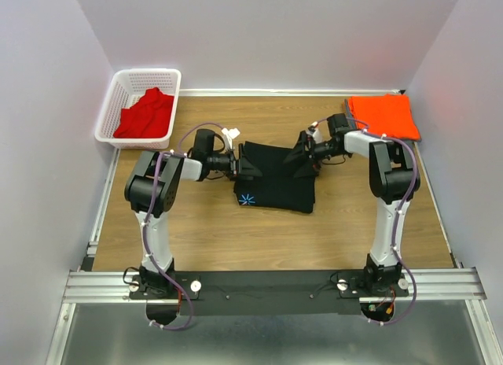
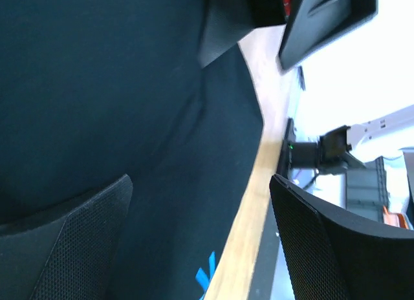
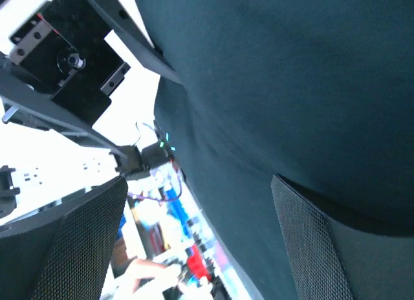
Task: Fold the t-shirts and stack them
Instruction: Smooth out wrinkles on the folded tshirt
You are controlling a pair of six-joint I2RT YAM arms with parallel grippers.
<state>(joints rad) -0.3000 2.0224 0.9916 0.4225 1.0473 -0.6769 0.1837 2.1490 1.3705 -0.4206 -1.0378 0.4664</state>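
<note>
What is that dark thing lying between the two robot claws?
A folded black t-shirt with a small blue logo, lying between the left gripper and the right gripper, one at each side edge. The top view shows it.

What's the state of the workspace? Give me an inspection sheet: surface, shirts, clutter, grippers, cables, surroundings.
Surface: wooden table, no spills seen.
Job's things: black t-shirt partly folded at centre; orange t-shirt folded, far right corner; red t-shirt crumpled in white mesh basket.
Clutter: only the basket, far left corner.
Grippers: left gripper open at black shirt's left edge; right gripper open at its right edge.
Cables: purple cables along both arms, off the cloth.
Surroundings: plain walls, three sides; metal rail, near edge.
</note>
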